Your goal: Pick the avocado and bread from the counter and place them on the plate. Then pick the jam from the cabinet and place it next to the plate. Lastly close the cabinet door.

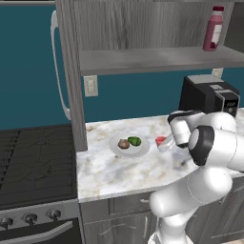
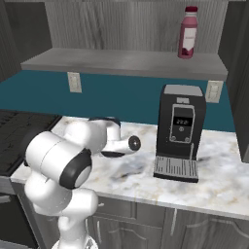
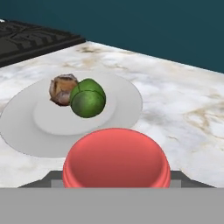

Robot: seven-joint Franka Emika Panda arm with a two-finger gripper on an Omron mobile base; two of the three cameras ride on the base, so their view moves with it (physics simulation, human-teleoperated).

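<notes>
We have the gripper (image 1: 165,143) clamped on the jam (image 1: 161,140), low over the counter (image 1: 124,169) just beside the plate (image 1: 143,148), on its side away from the stove-side edge.

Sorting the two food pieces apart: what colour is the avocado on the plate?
Glossy green avocado, beside the brown bread on the plate; clearest in the hand view.

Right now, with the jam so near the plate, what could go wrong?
The jam sits between the end effector fingers, close to the plate rim; it might land on the rim and tip. A sideways nudge could shift the plate with the avocado and bread. The cabinet door remains open.
</notes>
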